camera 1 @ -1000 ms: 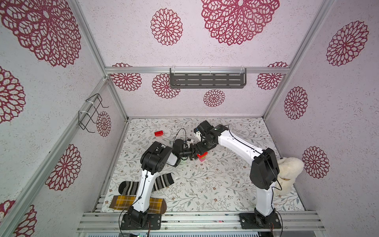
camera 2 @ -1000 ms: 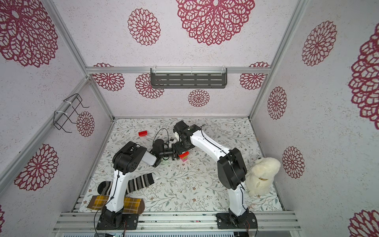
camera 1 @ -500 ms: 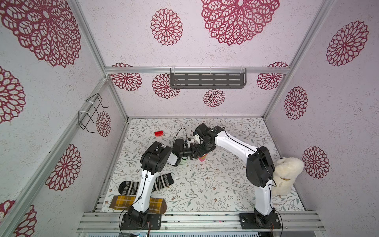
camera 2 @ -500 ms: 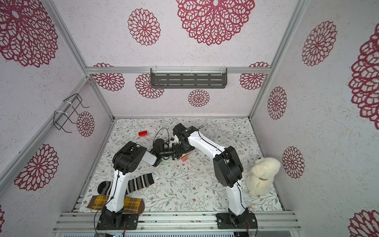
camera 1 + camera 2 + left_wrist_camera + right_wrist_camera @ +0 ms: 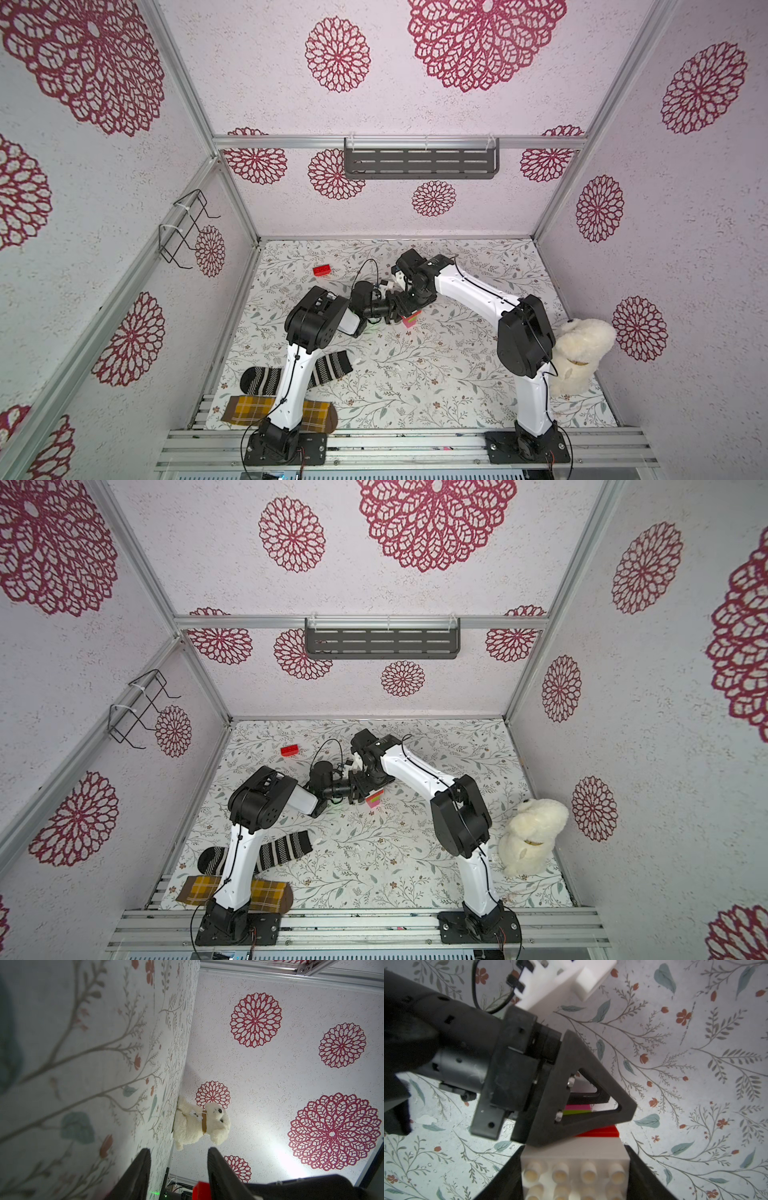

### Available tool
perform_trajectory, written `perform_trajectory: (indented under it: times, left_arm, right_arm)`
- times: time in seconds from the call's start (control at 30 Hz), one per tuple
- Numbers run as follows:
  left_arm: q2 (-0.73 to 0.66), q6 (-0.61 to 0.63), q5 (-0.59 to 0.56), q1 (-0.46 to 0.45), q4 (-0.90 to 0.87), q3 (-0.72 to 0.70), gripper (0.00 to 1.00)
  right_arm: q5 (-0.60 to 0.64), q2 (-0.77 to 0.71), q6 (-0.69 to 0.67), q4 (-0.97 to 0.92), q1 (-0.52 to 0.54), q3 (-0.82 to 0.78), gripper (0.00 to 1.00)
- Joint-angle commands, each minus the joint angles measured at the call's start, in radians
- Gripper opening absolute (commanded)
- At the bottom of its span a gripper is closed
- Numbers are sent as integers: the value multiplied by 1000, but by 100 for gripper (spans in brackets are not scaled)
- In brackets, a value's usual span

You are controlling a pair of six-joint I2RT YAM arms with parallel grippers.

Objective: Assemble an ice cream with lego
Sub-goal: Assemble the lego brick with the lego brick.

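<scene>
Floral mat (image 5: 415, 374): arms (image 5: 469, 291) inward (grippers (image 5: 401, 309) adjacent)

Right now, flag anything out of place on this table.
One red brick lies alone toward the back, apart from the brick stack. A striped sock, a plaid sock and a plush toy sit at the edges, unrelated to bricks.

The brick stack (image 5: 410, 323) sits directly below the right end effector (image 5: 575, 1176) and just right of the left end effector (image 5: 397, 311). A loose brick (image 5: 322, 270) lies on the bench (image 5: 415, 374) behind and left of both. The socks (image 5: 266, 380) lie before the left end effector. A plush toy (image 5: 579, 353) sits well right of both.
</scene>
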Motion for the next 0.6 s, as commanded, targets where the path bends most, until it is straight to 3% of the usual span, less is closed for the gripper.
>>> perform_trajectory:
  times: [0.0,0.57]
  left_arm:
    - [26,14,20,-5,13,18,49]
    - [31,17,36,-6,19,23,51]
  right_arm:
    - [-14,11,-26,0,-18,28,52]
    - [-126,2,-39,30,-20,-28,65]
